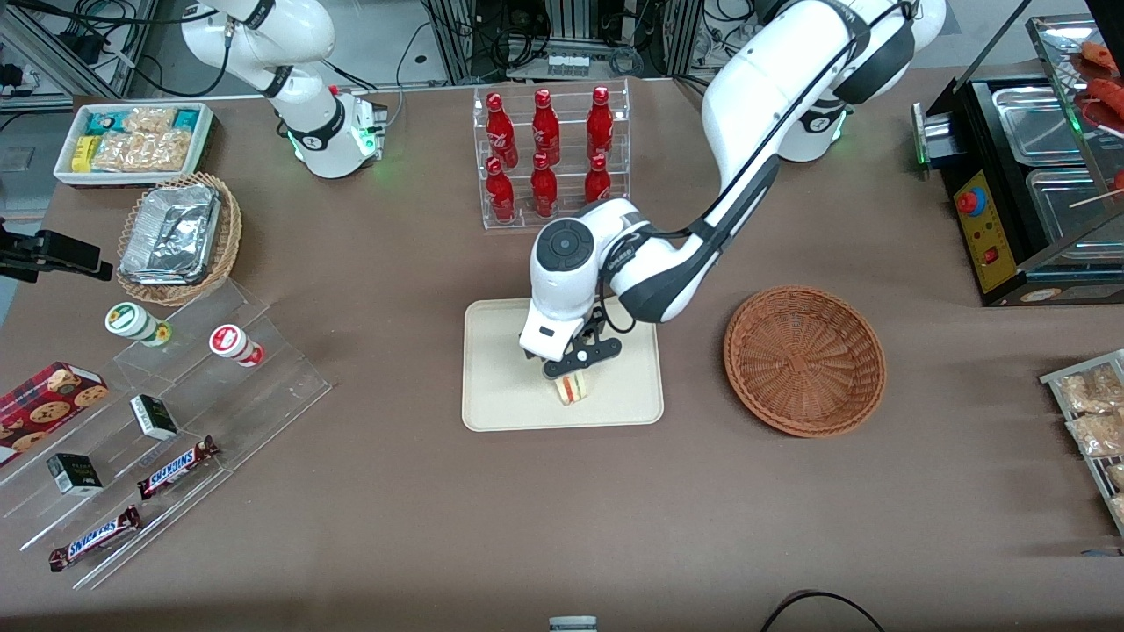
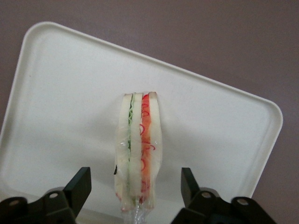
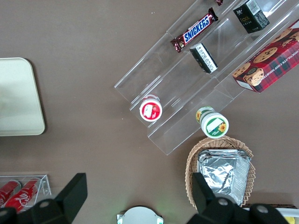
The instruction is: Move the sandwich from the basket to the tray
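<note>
The working arm's gripper (image 1: pixel 575 362) hangs low over the cream tray (image 1: pixel 500 369), its two black fingers (image 2: pixel 79 186) spread wide with the sandwich (image 1: pixel 572 387) standing on edge between them. In the wrist view the wedge (image 2: pixel 138 154) rises from the tray's surface (image 2: pixel 70 107) directly under the gripper (image 2: pixel 135 191), its pale bread slices upright and its green and red filling layers facing the camera; a clear gap shows between each finger and the bread, so the grasp is released and neither pad touches the sandwich. The sandwich rests on the tray near its middle, just below the fingertips. The reddish-brown wicker basket (image 1: pixel 804 360) sits on the brown table (image 1: pixel 395 527) well apart from the gripper, toward the working arm's end, and holds nothing. Farther from the front camera than the gripper stands a clear rack of red bottles (image 1: pixel 549 154). Toward the parked arm's end of the table, well away from the gripper, lie a foil-lined tan basket (image 1: pixel 178 237), a white bin of snack packets (image 1: pixel 133 140), and a stepped clear display (image 1: pixel 176 421) carrying Snickers bars (image 1: pixel 176 466) and small cups (image 1: pixel 235 344).
</note>
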Available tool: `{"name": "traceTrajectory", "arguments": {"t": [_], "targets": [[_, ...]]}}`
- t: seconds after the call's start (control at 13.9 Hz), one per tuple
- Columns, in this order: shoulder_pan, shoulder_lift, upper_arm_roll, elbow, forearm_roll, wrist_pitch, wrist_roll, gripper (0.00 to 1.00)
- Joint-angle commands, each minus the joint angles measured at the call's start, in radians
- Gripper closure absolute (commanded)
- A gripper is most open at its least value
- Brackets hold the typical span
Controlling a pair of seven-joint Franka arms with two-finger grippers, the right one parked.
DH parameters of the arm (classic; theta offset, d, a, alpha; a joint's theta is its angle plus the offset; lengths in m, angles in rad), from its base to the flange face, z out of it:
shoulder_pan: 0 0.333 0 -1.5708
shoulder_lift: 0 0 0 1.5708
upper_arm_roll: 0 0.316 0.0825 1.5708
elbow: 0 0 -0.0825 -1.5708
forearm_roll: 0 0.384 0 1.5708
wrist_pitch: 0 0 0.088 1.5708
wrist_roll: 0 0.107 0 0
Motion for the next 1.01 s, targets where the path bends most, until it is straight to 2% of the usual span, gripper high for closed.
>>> {"name": "traceTrajectory", "arguments": {"t": [0.0,0.22,0.36,0.58,0.72,0.79,0.94], "targets": [[0.013,-0.059,-0.001,0.037,0.004,-0.085,0.096,0.0],[0.077,-0.123,-0.006,0.033,-0.015,-0.175,0.237,0.0],[0.082,-0.177,0.006,0.013,-0.011,-0.269,0.305,0.0],[0.197,-0.215,0.002,-0.004,-0.017,-0.3,0.322,0.0],[0.255,-0.238,0.002,-0.03,-0.02,-0.301,0.413,0.0],[0.29,-0.263,0.0,-0.059,-0.029,-0.301,0.478,0.0],[0.364,-0.327,0.002,-0.116,-0.097,-0.301,0.598,0.0]]}}
